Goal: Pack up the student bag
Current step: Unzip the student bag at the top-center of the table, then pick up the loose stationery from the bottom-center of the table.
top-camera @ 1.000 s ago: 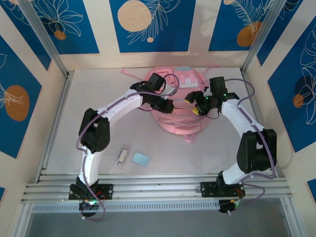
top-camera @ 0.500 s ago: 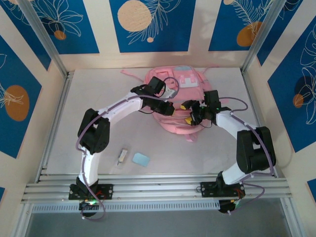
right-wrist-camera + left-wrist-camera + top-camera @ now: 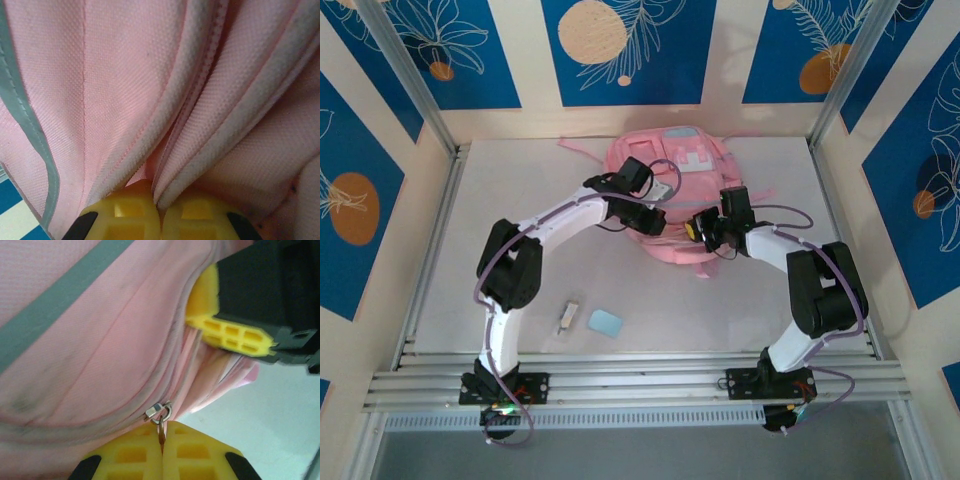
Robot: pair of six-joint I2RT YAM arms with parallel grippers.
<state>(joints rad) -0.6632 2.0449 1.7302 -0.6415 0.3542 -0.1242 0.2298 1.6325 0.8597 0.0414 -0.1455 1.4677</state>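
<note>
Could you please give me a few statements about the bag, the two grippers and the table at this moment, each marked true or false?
1. The left gripper is shut on the zipper pull of the student bag. True.
2. The right gripper is open and holds nothing. False: it is shut on a fold of the bag's pink fabric.
3. A small light blue item lies on the table, apart from the bag. True.
4. The bag lies at the near edge of the table. False: it lies toward the far side.
</note>
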